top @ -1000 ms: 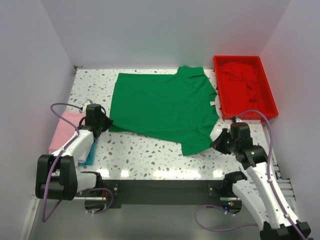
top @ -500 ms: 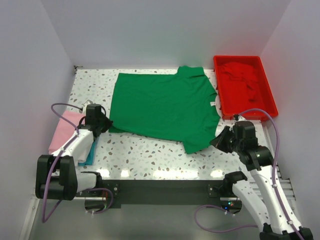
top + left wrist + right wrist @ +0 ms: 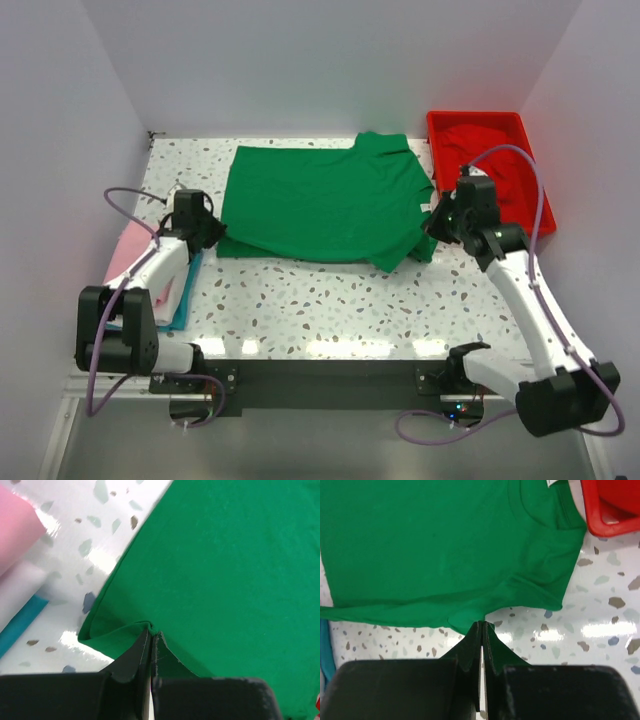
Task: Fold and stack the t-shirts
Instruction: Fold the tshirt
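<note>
The bright green t-shirt lies spread across the middle of the table, its near edge lifted and folded back. My left gripper is shut on its near-left corner. My right gripper is shut on its near-right edge, held above the table. The pink t-shirt lies folded at the left, also in the left wrist view. The red t-shirt lies bunched in the red tray.
The red plastic tray stands at the back right, its corner in the right wrist view. A teal cloth lies under the pink shirt at the left. White walls close the table on three sides.
My right gripper has moved away from me and up with the shirt's near-right edge, folding the near part back. My left gripper has lifted its corner slightly away from me.
</note>
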You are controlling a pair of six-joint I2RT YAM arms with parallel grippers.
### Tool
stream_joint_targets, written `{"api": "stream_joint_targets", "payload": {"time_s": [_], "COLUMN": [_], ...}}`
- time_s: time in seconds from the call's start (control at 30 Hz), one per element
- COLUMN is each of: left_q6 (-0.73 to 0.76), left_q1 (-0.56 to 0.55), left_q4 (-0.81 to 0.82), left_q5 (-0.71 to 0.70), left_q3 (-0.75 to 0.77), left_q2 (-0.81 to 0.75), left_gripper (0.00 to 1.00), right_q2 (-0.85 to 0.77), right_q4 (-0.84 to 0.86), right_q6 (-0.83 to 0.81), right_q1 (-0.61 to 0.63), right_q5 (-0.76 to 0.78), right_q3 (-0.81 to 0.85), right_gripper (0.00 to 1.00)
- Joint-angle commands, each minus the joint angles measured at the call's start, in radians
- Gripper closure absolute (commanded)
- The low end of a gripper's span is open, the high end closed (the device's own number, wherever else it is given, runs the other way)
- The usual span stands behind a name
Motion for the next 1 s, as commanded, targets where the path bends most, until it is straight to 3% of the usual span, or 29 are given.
{"api": "stream_joint_targets", "payload": {"time_s": [0.0,0.27,0.53,0.97], "left_q6": [0.014,0.004,0.0,0.003], "left_q1": [0.003,0.003,0.006,0.022], "left_q4": [0.012,-0.02,-0.061,-0.107], "left_q5": [-0.021,-0.034,-0.046,-0.057], "left_q3": [0.109,0.311,0.48,0.609], "left_q2": [0.061,0.252,0.415,0.549], "left_gripper": [1.0,1.0,1.0,1.0], "right_q2": [0.1,0.365,0.511,0.735], "right_q4": [0.119,0.211,0.206,0.217], "right_q6": [-0.062,-0.091,-0.099,-0.073], "right_q1": [0.001,-0.003,-0.041,-0.11], "right_q5": [0.06,0.117,0.131,0.056], "right_q3": [0.067,0.164,0.337,0.509], "right_gripper": [1.0,1.0,1.0,1.0]}}
